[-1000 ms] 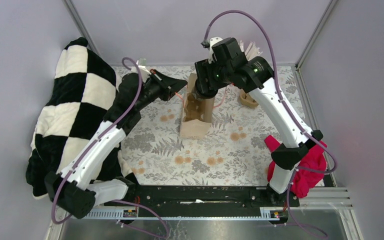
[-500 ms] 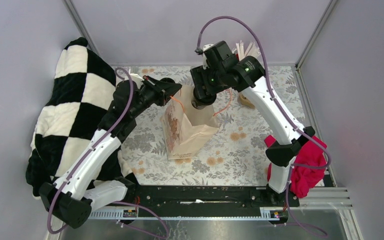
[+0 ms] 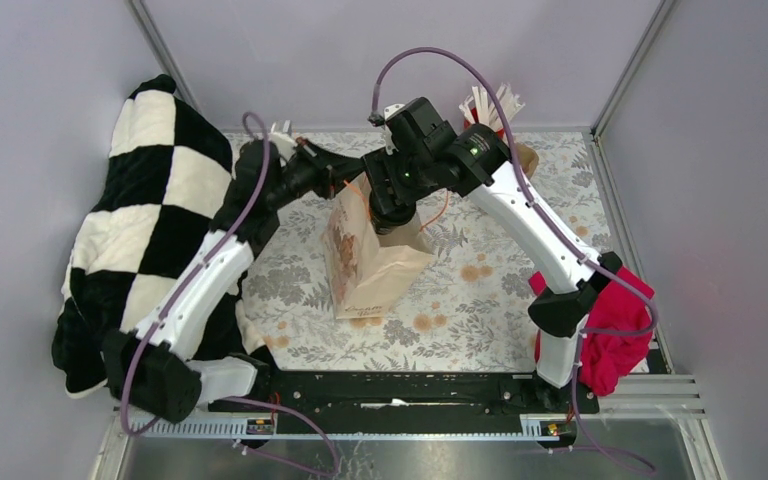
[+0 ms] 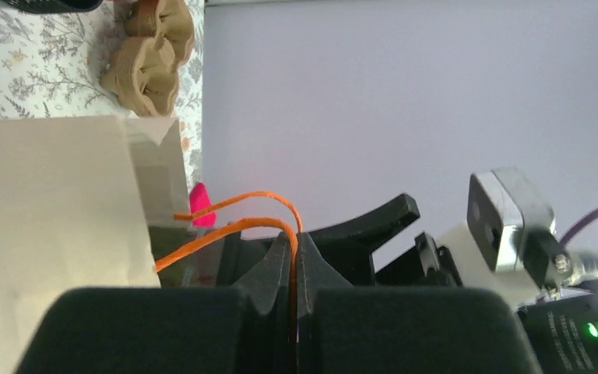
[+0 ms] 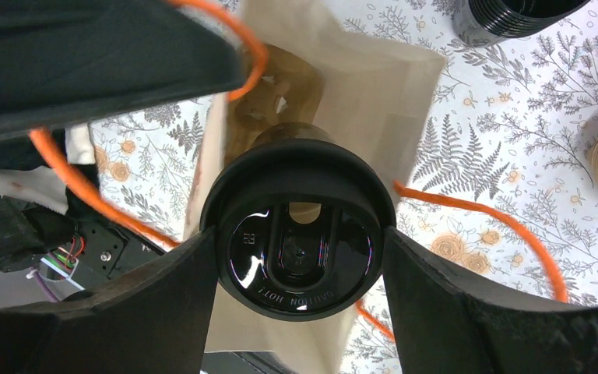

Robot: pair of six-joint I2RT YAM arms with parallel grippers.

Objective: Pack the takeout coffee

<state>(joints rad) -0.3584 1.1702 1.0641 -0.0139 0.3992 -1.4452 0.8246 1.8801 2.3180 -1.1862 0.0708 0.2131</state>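
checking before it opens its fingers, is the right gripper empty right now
No, the right gripper is holding the coffee cup, clamping both sides of its black lid above the open paper bag.

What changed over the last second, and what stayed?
The paper bag shifted left and toward the arms, now showing its printed side. The right hand, gripping the coffee cup over the bag's mouth, followed leftward. Unchanged: left hand pinching the orange handle, checkered blanket, red cloth.
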